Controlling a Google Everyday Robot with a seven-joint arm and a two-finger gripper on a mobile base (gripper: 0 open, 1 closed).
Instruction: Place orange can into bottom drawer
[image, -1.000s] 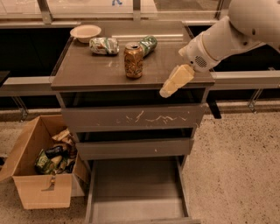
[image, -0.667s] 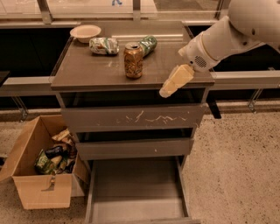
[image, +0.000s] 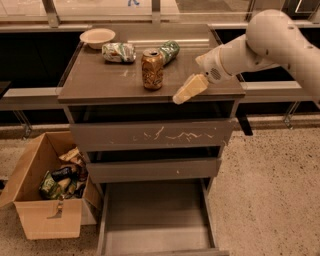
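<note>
Orange can (image: 152, 69) stands upright near the middle of the desk (image: 100, 85), well apart from the bottom drawer (image: 155, 222), which is pulled out at floor level with its flat grey floor bare. The drawer is open, so the can may be lowered straight in once it is lifted. Two other cans lie on their sides at the far edge: a green can (image: 170, 51) just behind the orange one and a dented can (image: 118, 52) to its left, beside a bowl (image: 97, 36). The tool (image: 189, 90) hangs at the near right of the desk top, to the right of the orange can and apart from it. It holds nothing, and how far it is open cannot be told. The arm (image: 270, 42) reaches in from the right, sloping down and to the left, its wrist tilted so the tool points towards the can's base. Judged step: approach before grasp. A box (image: 47, 215) of litter sits on the floor at left.
</note>
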